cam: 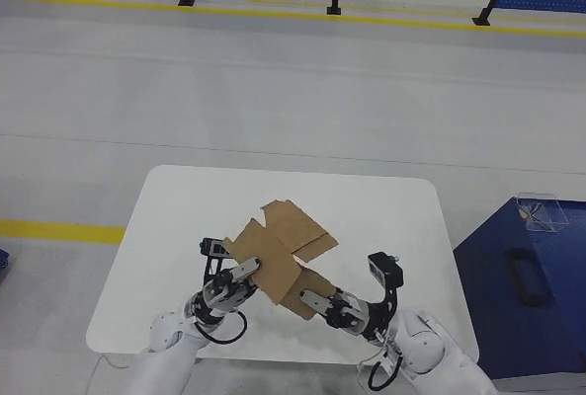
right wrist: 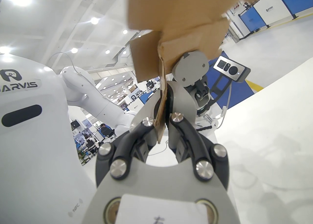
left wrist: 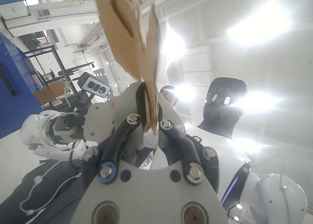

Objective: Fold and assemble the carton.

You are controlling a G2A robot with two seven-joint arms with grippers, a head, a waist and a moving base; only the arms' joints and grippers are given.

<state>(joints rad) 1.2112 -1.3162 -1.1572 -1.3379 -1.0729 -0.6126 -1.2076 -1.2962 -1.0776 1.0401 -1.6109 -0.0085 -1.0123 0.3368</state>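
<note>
A flat brown cardboard carton [cam: 278, 252] with loose flaps is held up over the near half of the white table [cam: 174, 207]. My left gripper [cam: 247, 267] is shut on the carton's left edge; in the left wrist view the cardboard [left wrist: 137, 39] rises from between the closed fingers [left wrist: 149, 102]. On the lower right edge my right gripper [cam: 312, 298] is also shut. In the right wrist view that edge of the carton [right wrist: 181, 5] is pinched at my right gripper [right wrist: 164, 102], and the other arm's gripper [right wrist: 193, 71] shows just behind.
A blue cabinet [cam: 540, 286] stands right of the table with a small clear container [cam: 542, 211] on top. A yellow floor line [cam: 45, 231] runs at the left. The table's far half is bare.
</note>
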